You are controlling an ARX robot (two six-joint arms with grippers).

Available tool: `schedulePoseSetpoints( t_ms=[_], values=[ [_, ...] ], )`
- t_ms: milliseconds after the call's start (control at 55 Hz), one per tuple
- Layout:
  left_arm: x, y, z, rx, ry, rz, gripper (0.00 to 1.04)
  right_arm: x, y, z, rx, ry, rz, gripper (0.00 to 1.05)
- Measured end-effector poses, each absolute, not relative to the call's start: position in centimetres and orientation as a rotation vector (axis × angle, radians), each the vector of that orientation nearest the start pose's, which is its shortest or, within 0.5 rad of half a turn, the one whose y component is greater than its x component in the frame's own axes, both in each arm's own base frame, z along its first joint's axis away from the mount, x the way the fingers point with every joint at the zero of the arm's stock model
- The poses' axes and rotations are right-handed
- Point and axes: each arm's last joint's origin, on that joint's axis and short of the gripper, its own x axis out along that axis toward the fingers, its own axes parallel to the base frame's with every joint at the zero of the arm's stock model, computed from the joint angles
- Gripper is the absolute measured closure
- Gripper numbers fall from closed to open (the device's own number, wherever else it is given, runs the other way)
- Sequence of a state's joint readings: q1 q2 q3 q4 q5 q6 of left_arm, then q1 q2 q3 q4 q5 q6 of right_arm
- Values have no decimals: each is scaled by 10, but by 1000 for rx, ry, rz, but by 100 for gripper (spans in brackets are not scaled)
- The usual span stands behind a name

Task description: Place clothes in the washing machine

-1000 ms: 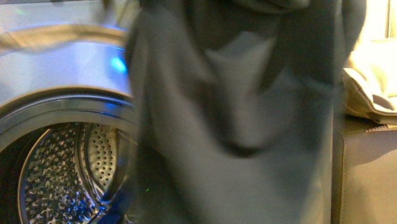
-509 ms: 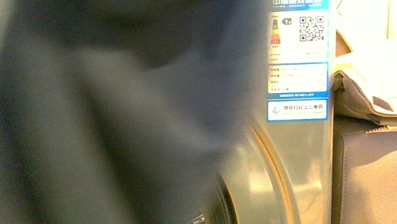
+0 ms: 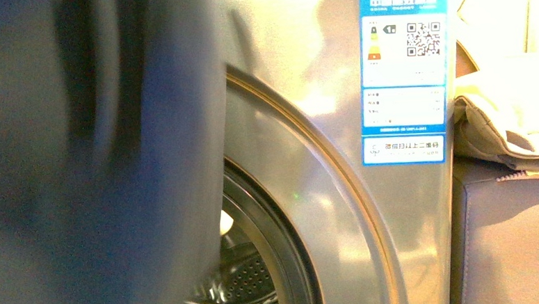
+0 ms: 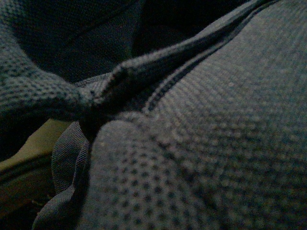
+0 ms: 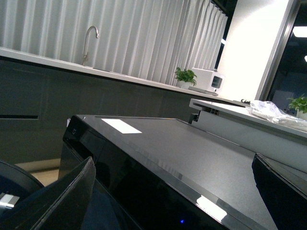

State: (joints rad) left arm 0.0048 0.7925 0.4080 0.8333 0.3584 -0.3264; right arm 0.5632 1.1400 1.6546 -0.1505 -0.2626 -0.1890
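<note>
The clothes (image 3: pixel 93 168), dark blue-grey, hang close to the front camera and cover the left part of that view. The washing machine (image 3: pixel 307 122) shows to their right, with its dark porthole rim (image 3: pixel 275 242), a slice of perforated drum (image 3: pixel 246 285) and the blue-white energy label (image 3: pixel 403 75). In the left wrist view the clothes (image 4: pixel 216 143) fill the picture, pique knit with a stitched hem (image 4: pixel 192 62). My left gripper is shut on them, its fingers buried in fabric. My right gripper (image 5: pixel 172 163) is open and holds nothing, above the washing machine's top (image 5: pixel 192 143).
Cream-beige padded fabric (image 3: pixel 508 111) lies right of the machine on a dark grey surface (image 3: pixel 515 236). The right wrist view shows a counter with a faucet (image 5: pixel 91 36), a potted plant (image 5: pixel 184 75) and a ribbed white wall.
The clothes have swung from the middle and right of the front view to the left. The energy label and the machine's right front are uncovered; most of the porthole is now hidden.
</note>
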Motion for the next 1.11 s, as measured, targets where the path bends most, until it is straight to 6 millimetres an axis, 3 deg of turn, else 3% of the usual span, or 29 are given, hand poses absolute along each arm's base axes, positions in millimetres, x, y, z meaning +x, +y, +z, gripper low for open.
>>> schedulePoseSetpoints(
  t_ms=[291, 509, 636, 764, 1109],
  values=[
    [187, -6, 243, -295, -266, -374, 98, 151, 104, 550, -120, -446, 778, 8],
    [200, -20, 223, -303, -218, -384, 98, 151, 104, 550, -120, -446, 777, 8],
    [210, -27, 209, -291, -181, -385, 98, 146, 105, 553, -5, -460, 455, 8],
    [217, -31, 196, -272, -139, -382, 98, 134, 94, 536, 38, -409, 302, 8],
    [237, -42, 176, -249, -79, -362, 98, 107, 58, 473, 88, -304, 196, 8]
  ],
)
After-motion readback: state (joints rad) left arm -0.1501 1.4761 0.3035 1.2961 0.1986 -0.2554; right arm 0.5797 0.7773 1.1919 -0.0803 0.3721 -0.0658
